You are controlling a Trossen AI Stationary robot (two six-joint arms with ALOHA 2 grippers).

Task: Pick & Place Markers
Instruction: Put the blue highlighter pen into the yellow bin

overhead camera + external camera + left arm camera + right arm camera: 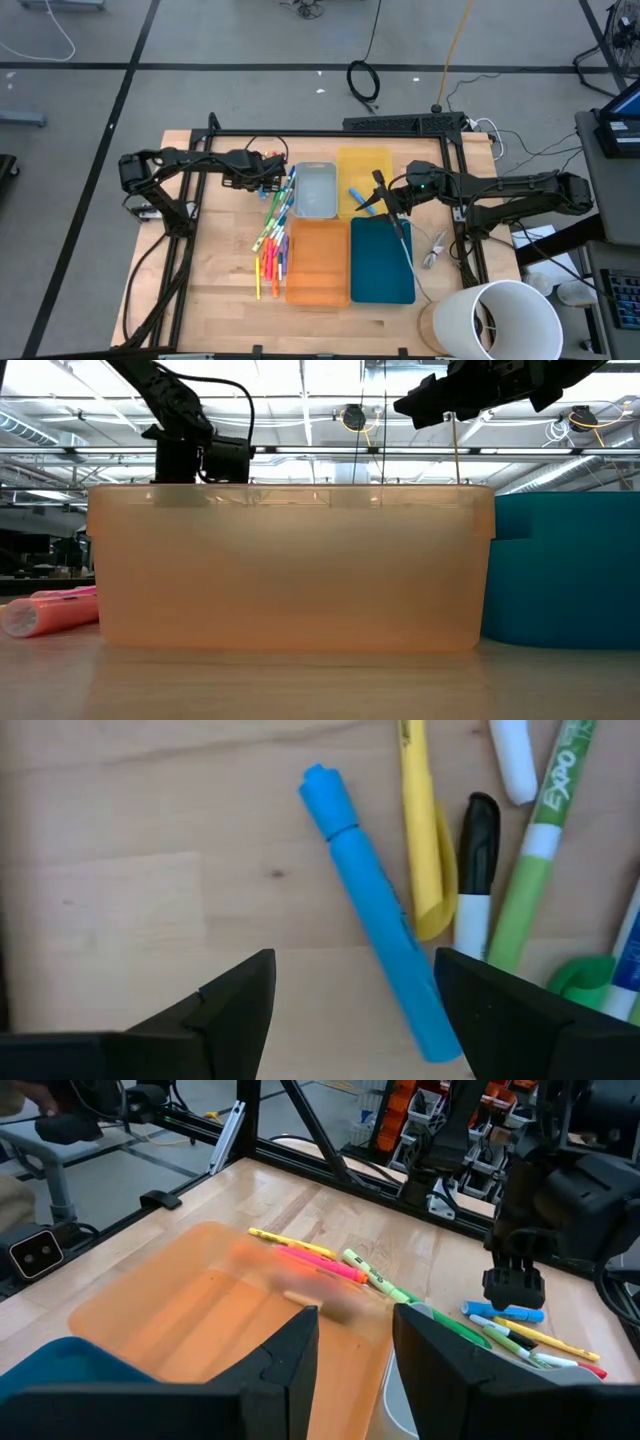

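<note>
On the wooden table, I see my left gripper hanging over the top end of a pile of markers, just beside the gray tray. Its two fingers are spread wide apart and they hold nothing. Looking down from that wrist, a blue marker lies flat on the wood between the fingers, a bit slanted. Next to it are a yellow marker, a white marker with a black cap and a green marker. The rest of the pile runs down along the left side of the orange tray, with pink, orange, yellow and green ones mixed up together. From table height I can see one pink marker lying on the table just beside that orange tray. My right gripper is up in the air where the yellow tray, the gray tray and the teal tray meet. Its fingers are partly open with a small gap, and I see nothing between them. One blue marker lies in the yellow tray, close to that gripper. A big white tube stands at the near right corner of the table.
</note>
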